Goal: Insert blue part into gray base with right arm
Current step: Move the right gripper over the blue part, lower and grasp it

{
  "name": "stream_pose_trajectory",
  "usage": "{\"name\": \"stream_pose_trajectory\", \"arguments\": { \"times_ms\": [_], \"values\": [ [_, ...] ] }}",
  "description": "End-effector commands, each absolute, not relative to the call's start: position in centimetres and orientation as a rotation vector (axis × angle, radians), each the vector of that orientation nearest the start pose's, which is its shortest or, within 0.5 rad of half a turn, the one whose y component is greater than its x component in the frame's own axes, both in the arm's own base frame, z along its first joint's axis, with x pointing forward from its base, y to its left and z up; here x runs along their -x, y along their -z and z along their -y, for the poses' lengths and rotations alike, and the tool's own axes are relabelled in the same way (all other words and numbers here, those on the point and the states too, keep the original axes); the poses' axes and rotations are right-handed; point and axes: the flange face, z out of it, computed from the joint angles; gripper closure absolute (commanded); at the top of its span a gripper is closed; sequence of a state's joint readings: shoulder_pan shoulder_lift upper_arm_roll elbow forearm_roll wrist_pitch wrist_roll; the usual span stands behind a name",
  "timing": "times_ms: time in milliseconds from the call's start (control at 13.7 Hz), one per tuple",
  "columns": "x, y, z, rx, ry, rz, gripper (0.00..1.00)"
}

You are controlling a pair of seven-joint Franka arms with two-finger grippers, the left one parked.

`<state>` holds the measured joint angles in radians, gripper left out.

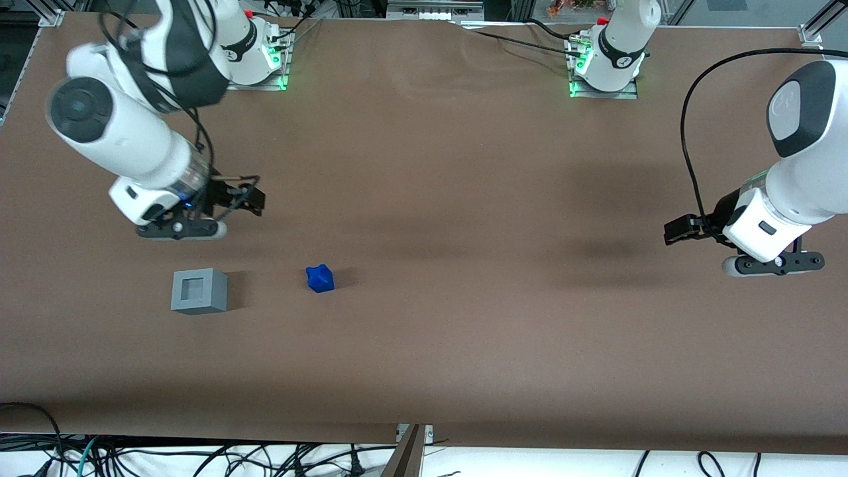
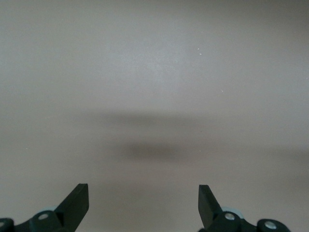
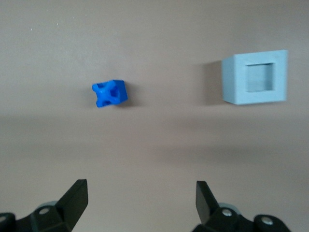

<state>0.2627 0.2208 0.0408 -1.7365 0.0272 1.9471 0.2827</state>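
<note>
The right arm (image 1: 126, 142) occupies the upper left of the front view. Its gripper (image 1: 228, 205) hangs above the counter (image 1: 464, 199), farther from the front camera than both workpieces. The jaws are spread wide and hold nothing, as the right wrist view confirms: the two black fingers (image 3: 75, 198) stand well apart with bare counter between them.

The blue part (image 1: 320, 278) lies on the counter at left of centre in the front view, turned slightly askew. The gray base (image 1: 199, 291) stands beside it, toward the working arm's end of the counter, upright with its square recess facing up. The two are apart and not touching. The recess appears unoccupied.

Step in hand, as judged: approach and pick up the blue part. Insertion has not begun.

Recommended procedure:
1. Centre the gripper over the blue part before descending. It currently sits off to one side of the midline between the jaws in the right wrist view (image 3: 110, 93).
2. Rotate the wrist so the jaws close on two flat, parallel faces, not on corners.
3. Grip low enough to prevent tilt, but leave the bottom portion exposed for entry.
4. Carry it above the base, square its edges to the recess, then lower slowly.

Risk: a skewed grip would likely jam the part on the rim.
</note>
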Motion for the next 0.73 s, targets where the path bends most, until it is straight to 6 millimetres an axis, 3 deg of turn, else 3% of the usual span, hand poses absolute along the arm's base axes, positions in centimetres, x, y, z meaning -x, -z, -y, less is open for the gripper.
{"name": "stream_pose_trajectory", "arguments": {
  "times_ms": [0,220,512,659],
  "values": [
    [-59.8,-38.9,-20.9,3.092,0.035,0.016,0.01],
    [-60.4,-33.7,-24.5,3.072,0.099,0.021,0.01],
    [-61.7,-28.0,-25.5,3.05,0.191,0.049,0.01],
    [-61.9,-26.1,-26.2,3.042,0.225,0.074,0.01]
  ]
}}
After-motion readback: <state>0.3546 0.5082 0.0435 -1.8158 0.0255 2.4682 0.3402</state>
